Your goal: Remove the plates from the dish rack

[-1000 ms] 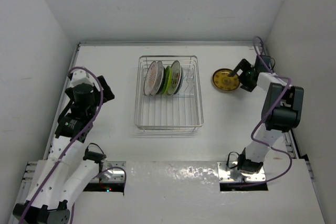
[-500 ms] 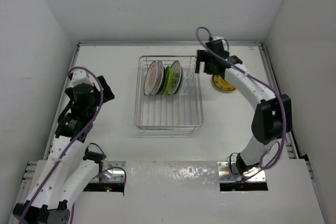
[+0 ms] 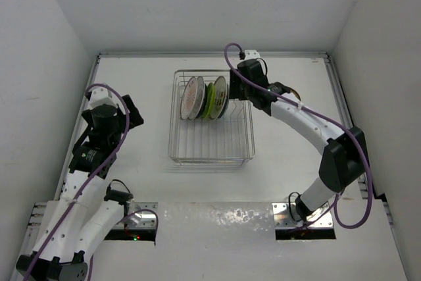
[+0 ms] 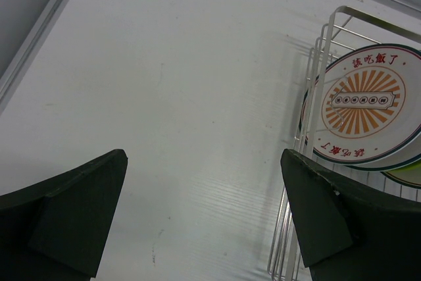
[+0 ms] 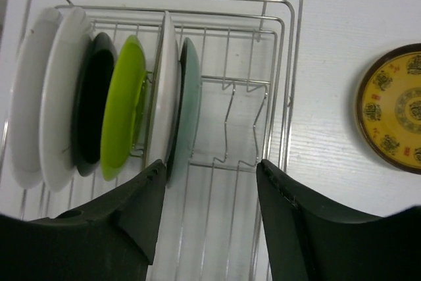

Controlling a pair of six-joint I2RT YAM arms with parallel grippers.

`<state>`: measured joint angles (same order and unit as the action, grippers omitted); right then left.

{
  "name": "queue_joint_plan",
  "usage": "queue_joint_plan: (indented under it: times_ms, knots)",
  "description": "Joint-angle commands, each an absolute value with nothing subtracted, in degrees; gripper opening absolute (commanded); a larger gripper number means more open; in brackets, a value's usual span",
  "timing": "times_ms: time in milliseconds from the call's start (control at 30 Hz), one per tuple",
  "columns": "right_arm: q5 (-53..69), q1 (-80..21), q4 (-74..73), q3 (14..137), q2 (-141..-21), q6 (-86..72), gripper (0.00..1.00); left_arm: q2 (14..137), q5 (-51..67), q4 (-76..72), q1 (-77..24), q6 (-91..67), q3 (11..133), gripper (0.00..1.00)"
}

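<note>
A white tabletop [image 3: 151, 83] is enclosed by plain white walls [image 3: 197, 4] on three sides. The dish rack [image 5: 294, 44] is seen directly ahead of and below the right gripper [image 5: 210, 166], whose fingers are held apart with nothing between them. The upright plates [image 5: 122, 106] are lined up just beyond the finger at the left of the wrist view; whether the nearest one is touched cannot be told. The yellow-gold plate [image 5: 395, 106] is laid flat on the table outside the rack, to the right of this gripper. The left gripper [image 4: 204, 156] is spread wide over bare table, with the rack's corner and a white plate with red marks [image 4: 362, 106] ahead to its right. Compared with a second ago, the right arm [image 3: 309, 123] has been swung away from the yellow-gold plate and over the rack's right part, while the left arm [image 3: 99, 136] is unmoved
</note>
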<state>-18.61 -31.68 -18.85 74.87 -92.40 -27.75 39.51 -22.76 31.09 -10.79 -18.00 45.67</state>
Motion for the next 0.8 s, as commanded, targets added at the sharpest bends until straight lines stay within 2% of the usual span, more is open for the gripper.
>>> queue_joint_plan:
  times_ms: [0, 200, 500, 600, 667, 767]
  knots:
    - [-17.3, -31.8, -13.9, 75.5, -91.8, -29.9, 0.56, 39.6, -22.1, 29.0, -10.2, -17.1, 46.6, 1.00]
    - [-17.5, -32.1, -15.8, 78.2, -95.0, -31.4, 0.47, 39.3, -22.2, 29.0, -10.1, -17.1, 46.5, 1.00]
    - [-21.4, -34.6, -23.9, 93.1, -107.0, -31.4, 0.42, 39.5, -22.2, 29.0, -10.2, -17.1, 46.5, 1.00]
    - [-25.8, -36.0, -28.5, 99.5, -111.3, -30.8, 0.29, 39.4, -22.1, 29.0, -10.1, -17.1, 46.6, 1.00]
    - [-29.9, -37.3, -32.4, 104.6, -114.8, -30.1, 0.23, 39.3, -22.0, 28.9, -10.2, -17.1, 46.6, 1.00]
    - [-33.9, -38.4, -36.4, 110.1, -118.5, -29.7, 0.21, 39.0, -21.9, 28.9, -10.2, -17.1, 46.6, 1.00]
